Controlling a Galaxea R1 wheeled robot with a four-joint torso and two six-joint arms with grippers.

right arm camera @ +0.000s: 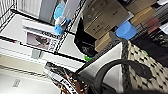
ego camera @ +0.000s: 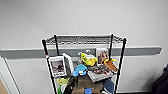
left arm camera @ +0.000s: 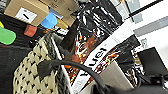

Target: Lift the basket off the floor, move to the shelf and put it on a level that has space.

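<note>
I see a yellow plush toy (ego camera: 88,60) beside a blue one (ego camera: 79,69), white picture boxes (ego camera: 57,66), a glossy magazine (ego camera: 100,72), brown cardboard boxes (left arm camera: 27,10) near a blue round object (left arm camera: 49,21), and a grey wall rail (ego camera: 20,53).

A plain white wall (ego camera: 82,15) fills the head view, evenly lit with no hard shadows. A grey horizontal rail (ego camera: 22,53) crosses it from nine o'clock to three o'clock. In front of the rail near the centre sits a plush toy. At four o'clock a dark shape (ego camera: 161,83) stands against the wall, too blurred to identify.
</note>
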